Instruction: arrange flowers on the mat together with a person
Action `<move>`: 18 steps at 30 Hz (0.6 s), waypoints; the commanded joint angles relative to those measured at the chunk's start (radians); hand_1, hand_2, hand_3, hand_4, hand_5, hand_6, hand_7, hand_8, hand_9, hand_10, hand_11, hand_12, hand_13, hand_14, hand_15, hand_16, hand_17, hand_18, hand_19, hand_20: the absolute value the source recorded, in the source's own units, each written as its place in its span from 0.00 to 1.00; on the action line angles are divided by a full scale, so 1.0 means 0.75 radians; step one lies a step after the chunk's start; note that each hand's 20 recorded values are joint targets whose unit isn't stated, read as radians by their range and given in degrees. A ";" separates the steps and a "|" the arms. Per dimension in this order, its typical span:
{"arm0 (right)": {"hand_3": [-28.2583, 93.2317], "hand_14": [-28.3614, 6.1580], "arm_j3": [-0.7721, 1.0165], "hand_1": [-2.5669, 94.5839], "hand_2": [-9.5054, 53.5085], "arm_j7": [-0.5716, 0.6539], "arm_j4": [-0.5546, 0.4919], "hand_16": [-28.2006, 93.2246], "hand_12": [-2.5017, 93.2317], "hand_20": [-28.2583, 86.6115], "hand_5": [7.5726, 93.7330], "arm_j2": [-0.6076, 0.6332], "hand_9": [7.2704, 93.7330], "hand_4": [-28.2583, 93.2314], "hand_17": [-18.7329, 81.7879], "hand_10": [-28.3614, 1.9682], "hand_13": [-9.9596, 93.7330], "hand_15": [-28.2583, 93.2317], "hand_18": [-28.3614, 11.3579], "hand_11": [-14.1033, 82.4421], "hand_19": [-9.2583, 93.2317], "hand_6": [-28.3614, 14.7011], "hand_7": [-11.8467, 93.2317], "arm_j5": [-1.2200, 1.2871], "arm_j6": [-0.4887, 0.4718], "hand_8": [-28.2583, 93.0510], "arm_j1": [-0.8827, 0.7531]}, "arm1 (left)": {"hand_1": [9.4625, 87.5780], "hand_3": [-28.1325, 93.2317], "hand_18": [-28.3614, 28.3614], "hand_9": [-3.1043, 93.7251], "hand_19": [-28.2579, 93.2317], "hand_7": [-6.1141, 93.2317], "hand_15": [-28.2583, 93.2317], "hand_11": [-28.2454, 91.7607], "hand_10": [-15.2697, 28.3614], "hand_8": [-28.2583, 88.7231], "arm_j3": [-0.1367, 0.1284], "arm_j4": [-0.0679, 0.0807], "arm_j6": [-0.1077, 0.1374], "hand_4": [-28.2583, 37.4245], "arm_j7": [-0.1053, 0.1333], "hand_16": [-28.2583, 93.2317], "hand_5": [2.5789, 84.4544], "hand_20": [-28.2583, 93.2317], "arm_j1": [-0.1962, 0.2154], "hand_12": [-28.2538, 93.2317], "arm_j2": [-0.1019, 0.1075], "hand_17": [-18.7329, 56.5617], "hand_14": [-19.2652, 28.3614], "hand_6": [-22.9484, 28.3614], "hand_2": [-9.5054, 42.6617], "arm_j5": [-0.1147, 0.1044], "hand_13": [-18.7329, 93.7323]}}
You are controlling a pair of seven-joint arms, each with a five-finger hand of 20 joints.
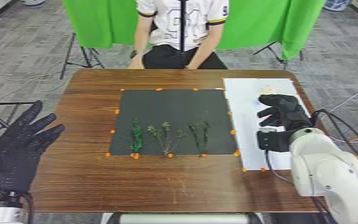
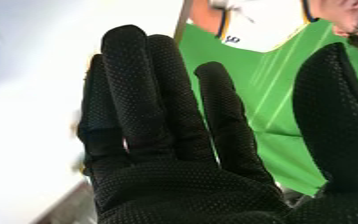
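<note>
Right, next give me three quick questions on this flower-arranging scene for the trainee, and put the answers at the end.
1. Multiple choice: which of the robot's hands is over the white sheet?
a) the robot's left hand
b) the robot's right hand
c) neither

2. True or false: the green sprigs lie on the dark mat.

3. Fill the gap: in the head view, the dark mat lies to the ____ of the white sheet.

Key: 1 b; 2 true; 3 left.
</note>
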 commanded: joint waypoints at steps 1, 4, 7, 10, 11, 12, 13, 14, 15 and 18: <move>0.84 0.27 -0.137 0.34 0.09 0.212 0.096 0.32 0.19 0.40 0.47 0.069 0.66 0.05 0.39 0.26 0.67 0.76 0.00 0.40 0.73 0.61 0.22 -0.283 -0.105 0.14 0.168 | 0.12 0.86 0.86 0.34 0.59 0.16 0.60 0.38 0.68 0.17 0.006 -0.003 0.032 0.00 0.050 0.20 0.34 0.39 0.046 0.33 0.039 0.16 0.86 0.52 0.32 -0.041 0.35; 0.83 0.29 -0.271 0.35 0.08 0.278 0.172 0.33 0.19 0.40 0.47 0.099 0.67 0.05 0.40 0.26 0.69 0.76 0.00 0.40 0.74 0.62 0.22 -0.374 -0.146 0.14 0.280 | 0.12 0.86 0.86 0.34 0.60 0.16 0.60 0.38 0.68 0.17 0.009 -0.005 0.048 0.00 0.086 0.20 0.34 0.39 0.063 0.33 0.071 0.16 0.86 0.52 0.32 -0.069 0.35; 0.83 0.30 -0.402 0.36 0.07 0.316 0.250 0.33 0.20 0.39 0.47 0.117 0.66 0.05 0.41 0.26 0.69 0.76 0.00 0.40 0.75 0.62 0.22 -0.428 -0.124 0.14 0.387 | 0.12 0.86 0.86 0.34 0.59 0.16 0.60 0.38 0.68 0.17 0.013 -0.001 0.047 0.00 0.103 0.20 0.34 0.39 0.062 0.33 0.096 0.16 0.86 0.52 0.32 -0.090 0.35; 0.83 0.31 -0.506 0.37 0.06 0.367 0.316 0.33 0.20 0.38 0.47 0.115 0.65 0.05 0.40 0.25 0.69 0.76 0.00 0.41 0.75 0.63 0.22 -0.522 -0.174 0.14 0.474 | 0.12 0.86 0.87 0.34 0.59 0.16 0.60 0.38 0.68 0.17 0.019 0.001 0.044 0.00 0.100 0.19 0.34 0.39 0.053 0.33 0.086 0.16 0.86 0.52 0.32 -0.077 0.35; 0.83 0.31 -0.526 0.37 0.05 0.379 0.335 0.33 0.20 0.38 0.47 0.111 0.65 0.05 0.40 0.25 0.69 0.76 0.00 0.41 0.75 0.64 0.23 -0.533 -0.196 0.14 0.493 | 0.12 0.86 0.87 0.34 0.59 0.16 0.60 0.38 0.68 0.17 0.015 -0.001 0.052 0.00 0.122 0.19 0.34 0.39 0.065 0.33 0.102 0.16 0.86 0.52 0.32 -0.095 0.35; 0.83 0.31 -0.530 0.38 0.05 0.380 0.345 0.33 0.20 0.37 0.47 0.110 0.65 0.05 0.40 0.25 0.69 0.76 0.00 0.41 0.75 0.64 0.23 -0.530 -0.216 0.14 0.498 | 0.12 0.86 0.87 0.34 0.59 0.16 0.60 0.38 0.68 0.17 0.015 0.000 0.049 0.00 0.118 0.19 0.34 0.39 0.063 0.33 0.101 0.16 0.86 0.52 0.32 -0.092 0.35; 0.83 0.31 -0.550 0.38 0.05 0.386 0.353 0.33 0.20 0.37 0.47 0.116 0.65 0.05 0.40 0.25 0.69 0.76 0.00 0.41 0.75 0.65 0.23 -0.532 -0.227 0.14 0.514 | 0.12 0.86 0.87 0.34 0.59 0.16 0.60 0.38 0.68 0.17 0.020 0.000 0.052 0.00 0.121 0.19 0.33 0.39 0.060 0.33 0.106 0.16 0.86 0.52 0.32 -0.094 0.35; 0.83 0.31 -0.564 0.38 0.04 0.390 0.363 0.33 0.20 0.37 0.47 0.117 0.65 0.05 0.40 0.25 0.69 0.75 0.00 0.41 0.75 0.65 0.23 -0.548 -0.248 0.14 0.521 | 0.12 0.86 0.87 0.34 0.60 0.16 0.60 0.38 0.68 0.17 0.021 0.001 0.054 0.00 0.123 0.19 0.33 0.39 0.060 0.33 0.110 0.16 0.86 0.52 0.32 -0.097 0.35; 0.83 0.31 -0.592 0.39 0.04 0.395 0.377 0.33 0.20 0.36 0.47 0.119 0.65 0.05 0.40 0.25 0.69 0.75 0.00 0.41 0.75 0.65 0.23 -0.562 -0.269 0.14 0.541 | 0.12 0.86 0.87 0.34 0.59 0.16 0.60 0.38 0.68 0.17 0.020 0.000 0.055 0.00 0.116 0.19 0.33 0.39 0.059 0.33 0.102 0.16 0.86 0.52 0.32 -0.094 0.35; 0.83 0.32 -0.637 0.40 0.03 0.400 0.415 0.33 0.20 0.36 0.47 0.109 0.64 0.05 0.40 0.26 0.69 0.75 0.00 0.41 0.74 0.66 0.23 -0.573 -0.319 0.14 0.578 | 0.13 0.86 0.87 0.34 0.60 0.16 0.60 0.38 0.68 0.17 0.021 -0.002 0.059 0.01 0.123 0.19 0.33 0.39 0.058 0.33 0.087 0.16 0.86 0.52 0.31 -0.095 0.35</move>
